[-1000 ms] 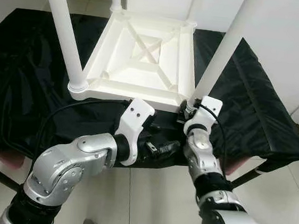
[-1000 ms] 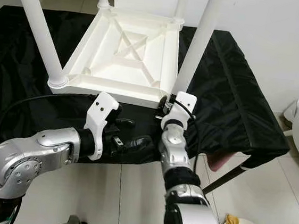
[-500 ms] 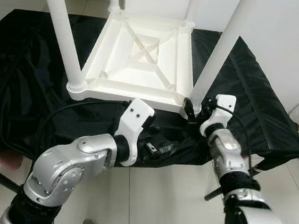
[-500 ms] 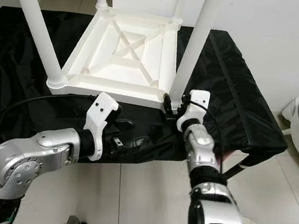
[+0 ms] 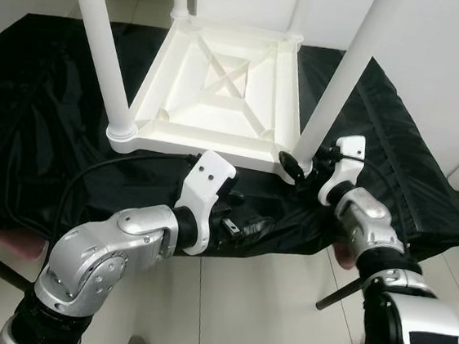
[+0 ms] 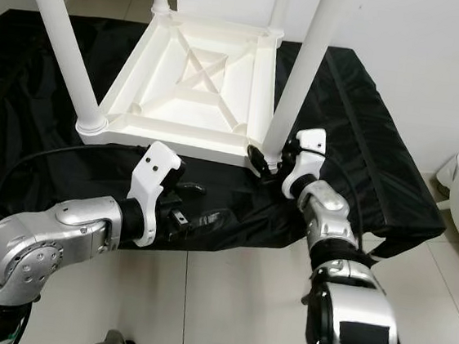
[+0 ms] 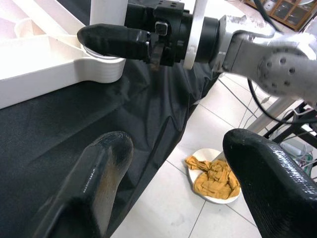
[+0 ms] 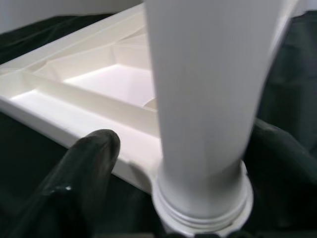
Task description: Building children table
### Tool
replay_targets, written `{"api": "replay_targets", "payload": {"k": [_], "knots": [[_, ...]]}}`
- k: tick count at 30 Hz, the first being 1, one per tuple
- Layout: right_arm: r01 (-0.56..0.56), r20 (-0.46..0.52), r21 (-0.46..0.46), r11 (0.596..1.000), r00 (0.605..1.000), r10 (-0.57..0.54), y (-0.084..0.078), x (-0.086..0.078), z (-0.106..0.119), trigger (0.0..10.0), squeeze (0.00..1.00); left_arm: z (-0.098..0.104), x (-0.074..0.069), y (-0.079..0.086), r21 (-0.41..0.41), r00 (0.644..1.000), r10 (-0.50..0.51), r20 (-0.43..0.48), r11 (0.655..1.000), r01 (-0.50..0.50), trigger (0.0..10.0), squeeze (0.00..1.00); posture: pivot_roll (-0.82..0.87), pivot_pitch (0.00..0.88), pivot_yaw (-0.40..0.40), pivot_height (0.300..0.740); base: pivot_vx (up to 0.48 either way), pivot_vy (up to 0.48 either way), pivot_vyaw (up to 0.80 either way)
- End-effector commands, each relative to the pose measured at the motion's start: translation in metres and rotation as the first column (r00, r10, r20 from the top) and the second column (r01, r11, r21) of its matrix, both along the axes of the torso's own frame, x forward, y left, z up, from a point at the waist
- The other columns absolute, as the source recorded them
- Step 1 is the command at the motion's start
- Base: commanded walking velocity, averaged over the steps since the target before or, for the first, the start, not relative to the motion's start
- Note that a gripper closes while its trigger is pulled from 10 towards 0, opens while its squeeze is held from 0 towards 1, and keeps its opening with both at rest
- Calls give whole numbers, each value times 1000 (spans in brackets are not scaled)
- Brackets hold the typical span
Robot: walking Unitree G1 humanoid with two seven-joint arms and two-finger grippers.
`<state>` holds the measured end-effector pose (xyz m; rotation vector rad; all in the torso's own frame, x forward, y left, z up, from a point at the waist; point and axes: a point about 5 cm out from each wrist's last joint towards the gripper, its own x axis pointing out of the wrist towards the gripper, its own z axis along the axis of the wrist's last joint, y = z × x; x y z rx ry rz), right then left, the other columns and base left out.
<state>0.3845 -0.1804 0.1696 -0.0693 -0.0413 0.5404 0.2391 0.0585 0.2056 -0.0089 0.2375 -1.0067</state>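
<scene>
A low bench draped in a black cloth (image 5: 47,112) carries a white children's table (image 5: 222,89) turned upside down, its ribbed underside facing up and its legs standing in the corner sockets. The right gripper's fingers (image 8: 84,163) sit either side of the base of the near right leg (image 6: 292,88), just above the cloth. The left gripper's fingers (image 7: 94,173) hang spread over the cloth's front edge, above the tiled floor (image 5: 239,313).

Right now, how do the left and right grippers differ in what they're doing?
The right gripper sits at the base of the near-right table leg, one finger on each side of it; the left gripper hangs open over the black cloth, holding nothing. Both are at the upturned white table's near edge.
</scene>
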Motion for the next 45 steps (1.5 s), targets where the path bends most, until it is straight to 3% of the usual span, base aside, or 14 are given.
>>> {"api": "replay_targets", "payload": {"k": [1,2,3,19,30,32,33,37,42,45], "knots": [[-31,-55,-4,1000,998,31,-1,-1,-7,4157,0,3,-2,0,9,1000,-27,7,1000,27,10000,0,57,101,-9,740,0,0,0],[-31,-55,-4,1000,998,31,-1,-1,-7,4157,0,3,-2,0,9,1000,-27,7,1000,27,10000,0,57,101,-9,740,0,0,0],[-34,-60,-5,999,998,34,-2,-1,-7,0,0,3,-2,0,9,1000,-25,6,1000,25,10000,0,59,102,-9,740,0,0,0],[-73,-91,1,997,993,72,-4,0,-6,0,0,3,-3,1,10,1000,-25,5,1000,25,10000,0,58,106,-10,740,0,0,0],[116,-124,53,992,986,-109,-4,4,-16,0,0,2,-4,0,9,1000,-27,1,1000,27,10000,0,52,111,-14,740,0,0,0],[218,-153,81,973,967,-204,-2,5,-20,0,0,1,-5,0,8,1000,-29,-2,1000,29,10000,0,50,112,-14,740,0,0,0],[218,-153,81,973,967,-204,-2,5,-20,0,0,1,-5,0,8,1000,-29,-2,1000,29,10000,0,50,112,-14,740,0,0,0],[401,-140,92,911,911,-387,2,7,-21,0,0,1,-5,-2,6,999,-34,-4,999,34,10000,0,47,108,-22,740,0,0,0],[470,-142,130,873,880,-453,7,7,-21,0,0,1,-5,-3,6,999,-36,-4,999,36,10000,0,48,103,-26,740,0,0,0],[576,-142,186,796,818,-558,22,1,-25,0,0,0,-6,-3,3,999,-38,-4,999,38,10000,0,49,96,-33,740,0,0,0]]}}
